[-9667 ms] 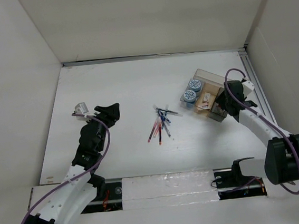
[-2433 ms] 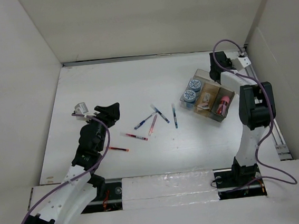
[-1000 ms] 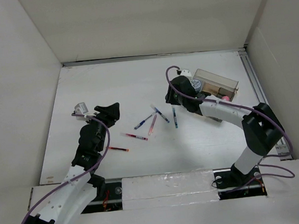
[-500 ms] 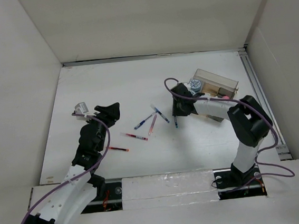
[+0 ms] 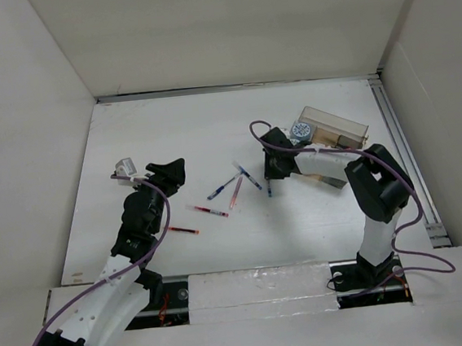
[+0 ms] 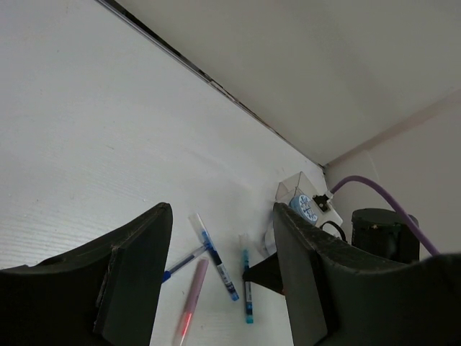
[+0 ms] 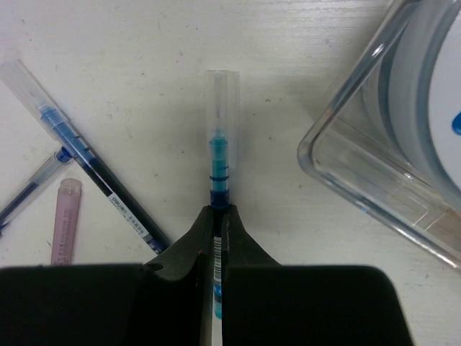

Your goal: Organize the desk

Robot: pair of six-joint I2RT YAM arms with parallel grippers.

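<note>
pens (image 5: 235, 193) on desk (image 5: 169, 130), centre | tray (image 5: 337, 127) right of them | lone pen (image 5: 183, 229) nearer, left

Large matte-white desk (image 5: 169, 130), flat, metal-railed edges

- My desk (image 5: 170, 138) is plain matte white, with no pattern on it.
- My right claw (image 7: 216, 216) is black. My left claw (image 6: 220, 209) is black too, with a greyer sheen on its inner faces.
- The teal-inked pen (image 7: 219, 169) has a clear cap, a teal core and a dark blue band lower down.
- The blue pen (image 7: 79, 155) has a clear cap, a bright blue core and a navy barrel with tiny white print.
- The pink pen (image 7: 63, 223) is a pale, frosted pink.
- The red pen (image 5: 181, 230) is deep red, darker at one end.
- The tray (image 7: 360, 180) is colourless clear plastic.
- The roll (image 5: 299, 130) in it is blue-grey with blue marks on its white top.
- My cable (image 6: 367, 184) is purple.
- My arm links (image 5: 104, 304) are white.
</note>
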